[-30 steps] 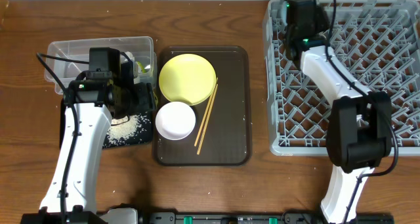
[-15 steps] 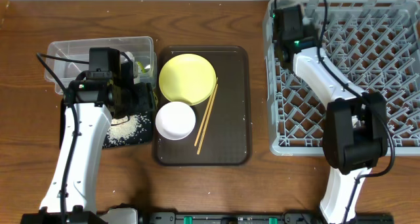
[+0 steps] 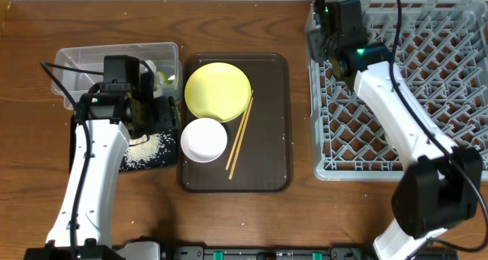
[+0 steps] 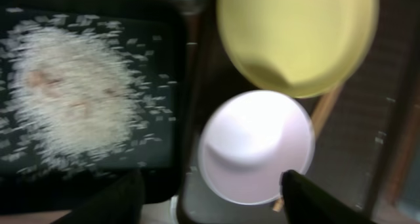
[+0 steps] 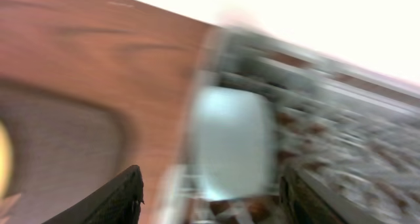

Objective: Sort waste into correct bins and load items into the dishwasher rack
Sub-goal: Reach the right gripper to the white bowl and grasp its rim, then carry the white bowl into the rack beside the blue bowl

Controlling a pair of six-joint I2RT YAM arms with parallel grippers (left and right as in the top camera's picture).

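The left gripper (image 4: pixel 210 203) hangs over the seam between the shallow black tray (image 3: pixel 168 160) and the dark brown serving tray (image 3: pixel 271 138). Its two fingers show at the bottom corners of the left wrist view, spread wide, with nothing between them. Loose white rice (image 4: pixel 72 99) lies in a heap on the black tray, at the left of that view, with stray grains scattered round it.

The white bowl (image 3: pixel 203 139) sits upright on the serving tray, just right of the black tray's edge. The round yellow plate (image 3: pixel 217 91) lies just above it in the overhead frame. The wooden chopsticks (image 3: pixel 240 135) lie slantwise beside them, running from the plate's right rim down toward the lower middle of the serving tray.

The clear tub (image 3: pixel 76 62) stands at the upper left of the tabletop (image 3: pixel 302 214), partly hidden by the left arm. A white tissue (image 3: pixel 149 63) and the green-yellow wrapper (image 3: pixel 162 78) show at its right end.

The grey dishwasher rack (image 3: pixel 442 77) fills the right of the overhead frame. The right gripper (image 5: pixel 213 198) is over the rack's upper left corner, fingers wide apart and empty. The right wrist view is badly blurred. A pale bluish shape (image 5: pixel 233 142) sits at the rack's corner; I cannot tell which dish it is.
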